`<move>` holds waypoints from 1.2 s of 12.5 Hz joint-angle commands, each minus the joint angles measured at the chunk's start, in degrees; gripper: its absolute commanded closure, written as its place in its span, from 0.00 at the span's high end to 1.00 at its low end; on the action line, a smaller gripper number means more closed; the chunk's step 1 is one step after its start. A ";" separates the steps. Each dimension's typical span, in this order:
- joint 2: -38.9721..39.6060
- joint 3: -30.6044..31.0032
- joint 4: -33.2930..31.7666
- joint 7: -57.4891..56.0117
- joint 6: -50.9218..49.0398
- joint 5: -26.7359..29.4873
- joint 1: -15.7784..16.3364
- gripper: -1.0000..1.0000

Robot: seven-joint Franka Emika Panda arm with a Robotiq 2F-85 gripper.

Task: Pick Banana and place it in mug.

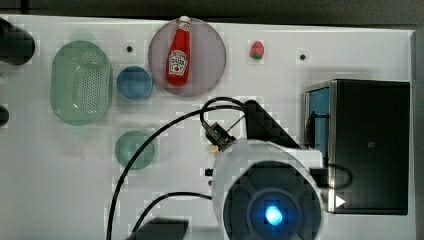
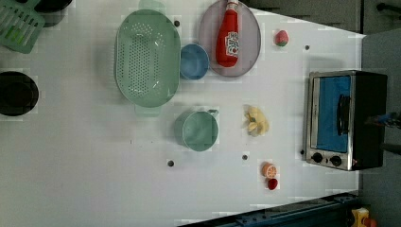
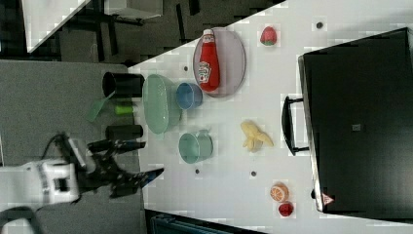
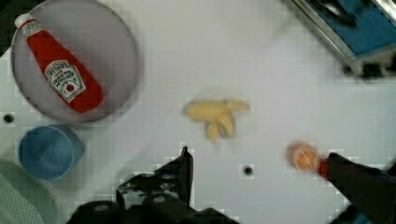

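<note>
A white tabletop (image 2: 85, 161) carries the whole scene, with dark floor at its edges. In the wrist view the hand (image 4: 257, 163) hangs above the surface with its two fingers spread wide and nothing between them. The banana (image 4: 217, 115) lies flat on the tabletop far below the fingertips, between their lines, and apart from them. The mug (image 2: 197, 130) stands upright and empty off to one side of the hand, near the banana but not touching it; in the left view it sits to the banana's left. An orange slice (image 4: 303, 157) lies far below one finger, and a toaster oven (image 2: 344, 119) stands beyond the banana.

The pick has not yet begun. The bunch is low and lumpy with short curved fingers, so a descent that stops too high could pinch only one tip and let it pivot out. An off-centre approach might nudge the orange slice or shove the banana sideways. At the mug, a careless release could catch the rim or tip the light cup.
</note>
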 commanded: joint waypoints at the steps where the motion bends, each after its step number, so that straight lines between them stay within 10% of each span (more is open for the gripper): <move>1: 8.05 0.34 -9.08 -16.05 8.53 0.07 0.02 1.00; 15: 36.39 0.14 -17.16 -38.24 43.89 0.07 -0.29 1.00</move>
